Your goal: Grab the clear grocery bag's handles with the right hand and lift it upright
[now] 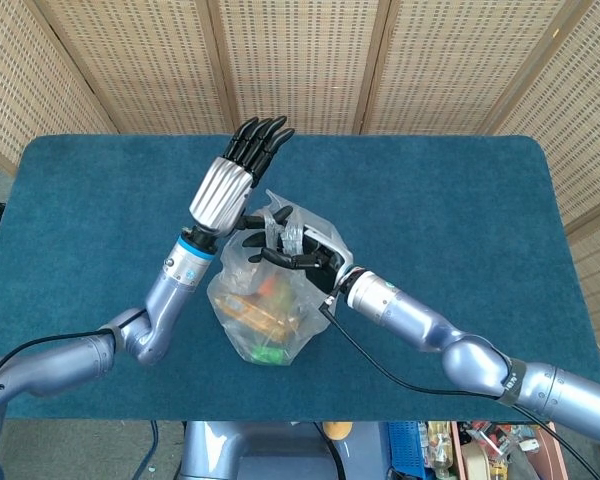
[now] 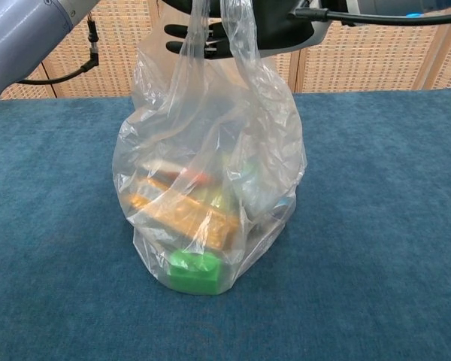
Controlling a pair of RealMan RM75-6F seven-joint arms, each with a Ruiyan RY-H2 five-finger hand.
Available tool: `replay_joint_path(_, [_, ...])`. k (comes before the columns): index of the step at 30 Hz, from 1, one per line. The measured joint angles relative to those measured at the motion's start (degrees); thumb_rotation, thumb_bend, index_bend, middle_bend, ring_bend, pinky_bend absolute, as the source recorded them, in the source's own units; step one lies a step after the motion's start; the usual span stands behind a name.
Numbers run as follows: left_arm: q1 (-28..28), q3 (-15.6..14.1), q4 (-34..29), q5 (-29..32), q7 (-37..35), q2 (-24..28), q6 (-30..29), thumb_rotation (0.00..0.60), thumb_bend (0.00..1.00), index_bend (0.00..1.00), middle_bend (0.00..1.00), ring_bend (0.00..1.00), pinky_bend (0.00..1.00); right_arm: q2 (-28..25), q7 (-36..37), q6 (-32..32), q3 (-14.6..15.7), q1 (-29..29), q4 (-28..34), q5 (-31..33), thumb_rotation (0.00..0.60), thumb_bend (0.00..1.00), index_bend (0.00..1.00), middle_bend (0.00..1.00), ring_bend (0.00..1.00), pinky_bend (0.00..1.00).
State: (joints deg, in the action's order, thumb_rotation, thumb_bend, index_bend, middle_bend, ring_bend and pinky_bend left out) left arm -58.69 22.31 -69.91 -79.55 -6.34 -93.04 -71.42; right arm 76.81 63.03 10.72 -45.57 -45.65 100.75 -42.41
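The clear grocery bag (image 1: 265, 310) (image 2: 210, 188) stands upright on the blue table (image 1: 460, 200), holding orange packets and a green box (image 2: 195, 272). Its handles (image 1: 283, 228) (image 2: 218, 45) are pulled up and loop over the black fingers of my right hand (image 1: 305, 255) (image 2: 240, 30), which holds them from the right side. My left hand (image 1: 235, 175) is raised just behind and left of the bag, fingers straight and together, holding nothing; only its arm (image 2: 30, 37) shows in the chest view.
Woven screen panels (image 1: 300, 60) close off the far side of the table. A black cable (image 1: 380, 370) hangs under the right forearm. Bare blue cloth lies all around the bag.
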Motion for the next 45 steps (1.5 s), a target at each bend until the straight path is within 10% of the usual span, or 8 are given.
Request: replay_joint_path(45, [1.89, -3.59, 0.58, -2.32, -3.18, 6.28, 3.08, 0.568, 0.08, 0.00, 0.00, 0.00, 0.00, 0.99, -7.90, -5.20, -3.62, 4.74, -1.60, 4.33, 0.600, 0.53, 0.37, 0.47, 0.29, 0.37])
